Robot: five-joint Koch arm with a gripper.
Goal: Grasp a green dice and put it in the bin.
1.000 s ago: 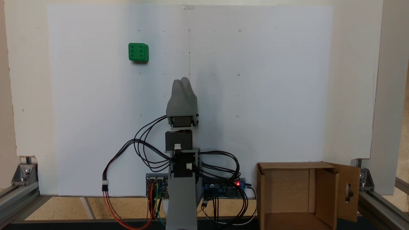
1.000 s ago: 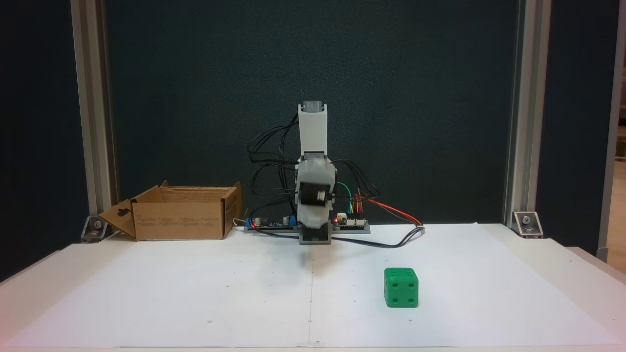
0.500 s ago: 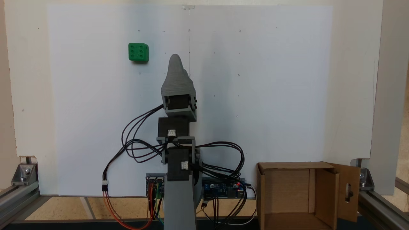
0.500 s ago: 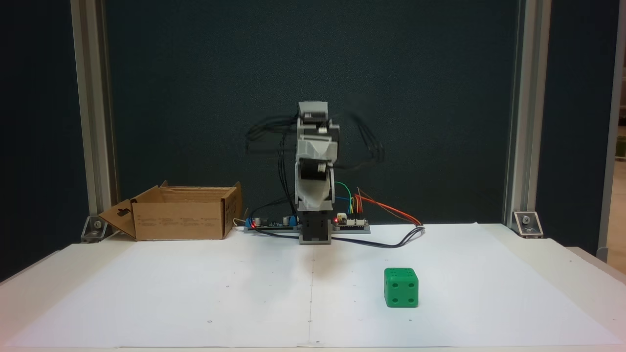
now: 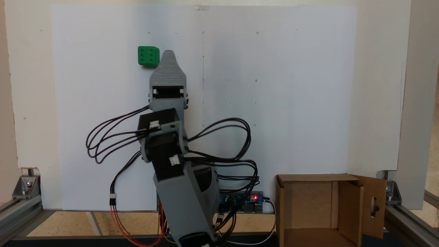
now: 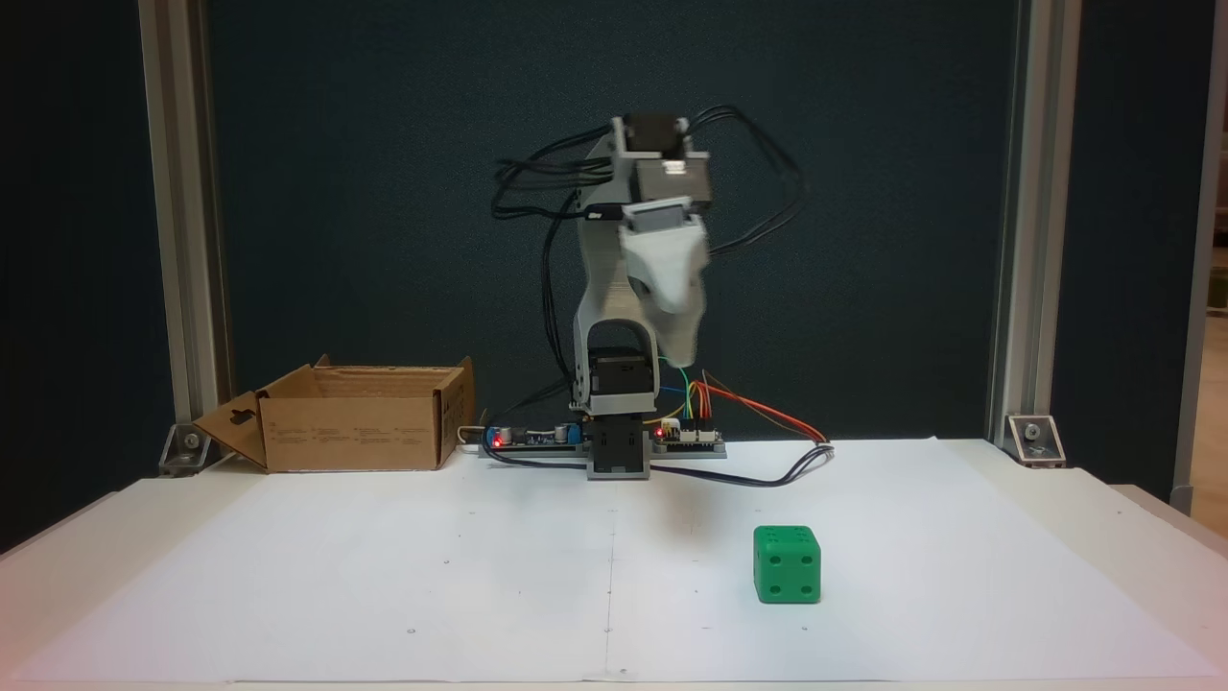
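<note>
Fingertips of the gripper (image 5: 167, 54) (image 6: 679, 331) overlap, so their spread cannot be told. It hangs high above the white paper (image 6: 384, 576), empty, beside the green dice (image 5: 148, 56) (image 6: 787, 564) resting there. Well apart, the bin (image 5: 319, 209) (image 6: 355, 417) sits open by the arm's base.

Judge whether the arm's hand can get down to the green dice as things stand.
Probably yes: the green dice sits alone on the white sheet, and the hand hangs above, nothing between.

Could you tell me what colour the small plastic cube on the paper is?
Bright green plastic cube, clearest in this fixed view.
</note>
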